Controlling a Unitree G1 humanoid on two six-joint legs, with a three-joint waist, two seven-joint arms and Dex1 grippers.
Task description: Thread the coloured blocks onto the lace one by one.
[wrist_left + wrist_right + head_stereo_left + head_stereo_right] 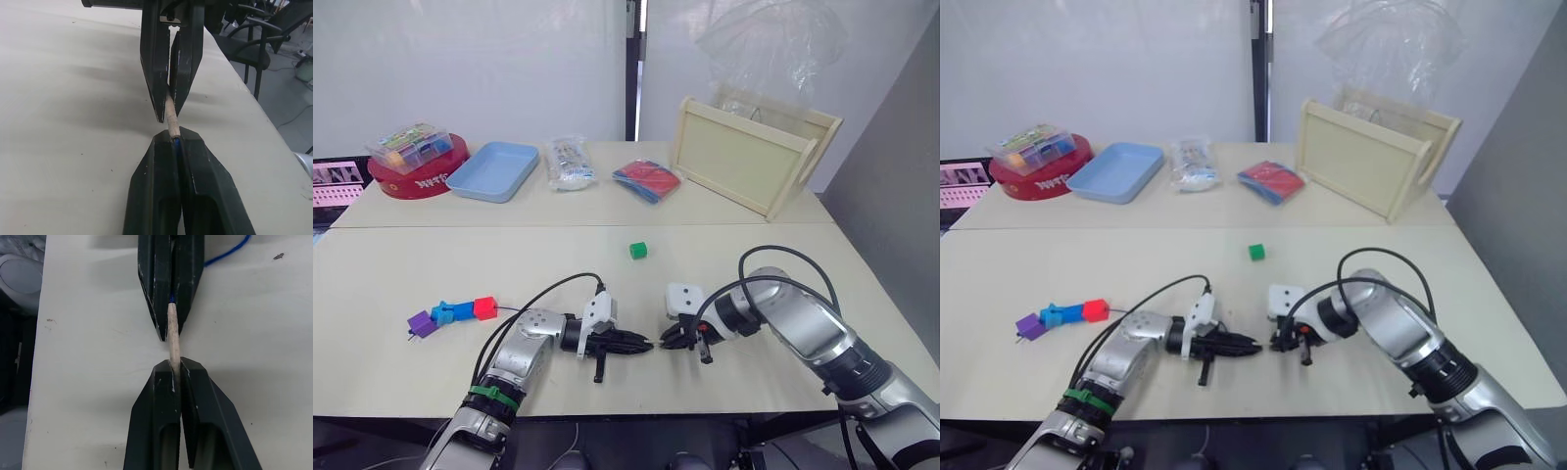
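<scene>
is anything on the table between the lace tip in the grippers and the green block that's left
Nothing visible. The left gripper and right gripper both pinch the lace's pale tip near the table's front edge. The green block sits alone farther back, with only bare table between.

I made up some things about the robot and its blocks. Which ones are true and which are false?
1. Both grippers, left and right, pinch the lace's pale tip. True.
2. The green block is on the lace. False: it lies loose on the table.
3. The red block sits in a row with the blue and purple ones. True.
4. The blue tray holds the green block. False: it shows no block inside.
</scene>
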